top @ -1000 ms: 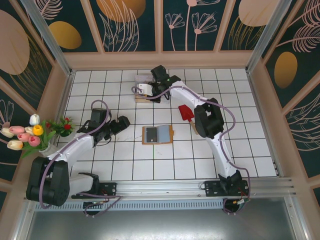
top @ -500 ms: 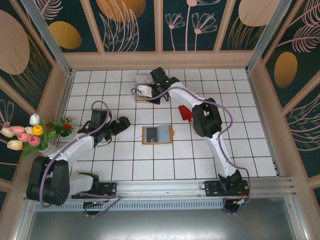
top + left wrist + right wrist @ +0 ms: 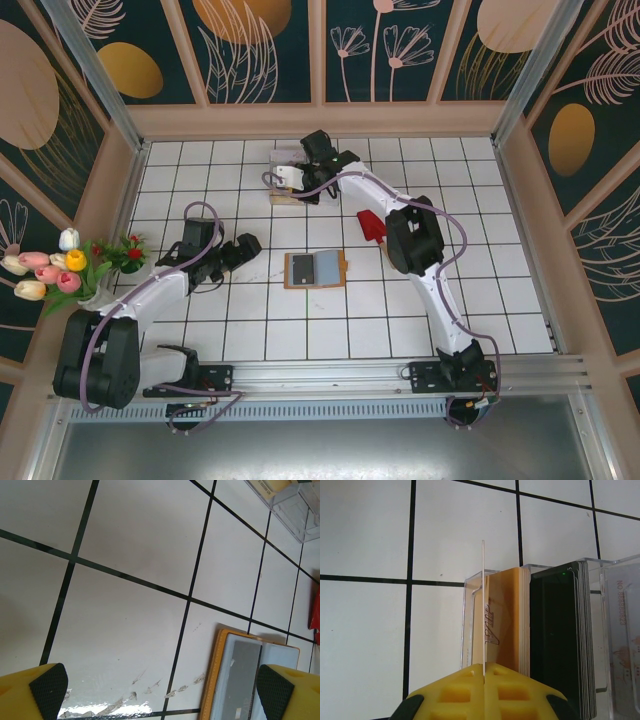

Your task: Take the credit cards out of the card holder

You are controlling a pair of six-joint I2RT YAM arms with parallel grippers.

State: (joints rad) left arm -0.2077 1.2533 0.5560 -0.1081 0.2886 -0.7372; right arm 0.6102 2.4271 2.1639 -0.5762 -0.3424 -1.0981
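Note:
The tan card holder lies open on the middle tiles, with a grey credit card in its grey-blue left panel. My left gripper hovers open just left of it, and floor and the holder's left part show between its black pads. My right gripper is at the back, over the clear plastic box. It is shut on a thin credit card that I see edge-on, standing at the box's left wall beside the stacked cards inside.
The box holds an orange-tan stack and a dark stack of cards. A red spatula lies right of the card holder. Flowers stand at the left edge. Wooden walls ring the tiled floor.
The right wrist has shifted slightly over the box with the card still in its grip. The left arm has stayed still.

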